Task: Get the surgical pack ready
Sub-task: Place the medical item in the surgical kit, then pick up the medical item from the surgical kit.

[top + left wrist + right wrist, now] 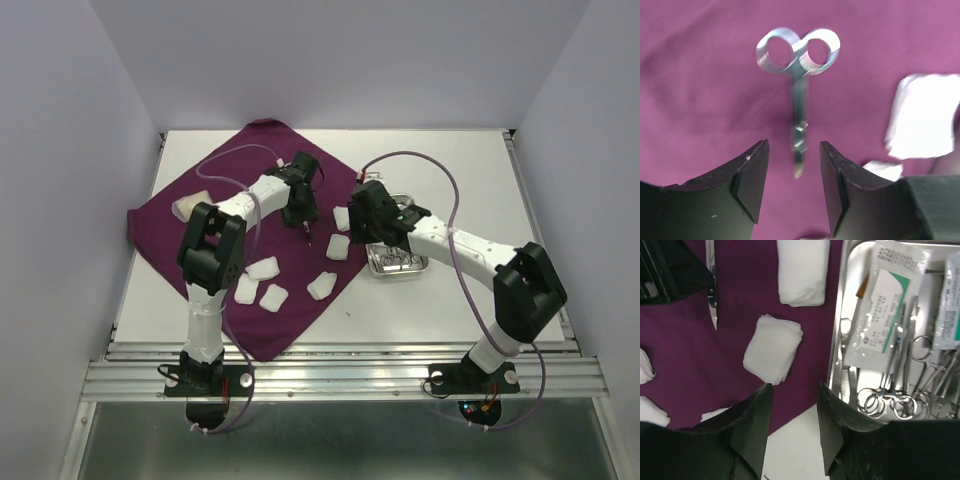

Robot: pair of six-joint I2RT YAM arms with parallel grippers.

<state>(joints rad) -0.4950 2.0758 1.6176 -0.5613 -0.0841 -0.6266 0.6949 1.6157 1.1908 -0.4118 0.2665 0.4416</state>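
Laying out a surgical pack, read from the near edge of the worktop point(480, 170) outward. The purple cloth point(200, 250) is spread cornerwise as the wrapping field, one corner reaching the near edge, so that whatever is set on it can later be folded in. Nearest on it lies a loose group of white gauze pads point(262, 268), spaced apart rather than stacked, presumably so that each can be picked singly. Beyond them the left claw point(793, 145) hovers low over the middle of the cloth, its jaws parted to a moderate gap. The ring-handled instrument point(799, 100) lies on the fabric with its tip between the jaws and its rings pointing away, touching neither finger, which fits a piece set down or about to be taken. The right claw point(794, 387) is likewise moderately open and empty, poised over the cloth's right edge with a square pad point(772, 347) just ahead. At that edge, mostly on bare worktop, stands the steel tray point(837, 340), holding sealed packets point(880, 305) and ringed instruments point(895, 400): the supply end. Far left, a pale folded bundle point(192, 206) rests near the cloth's corner.
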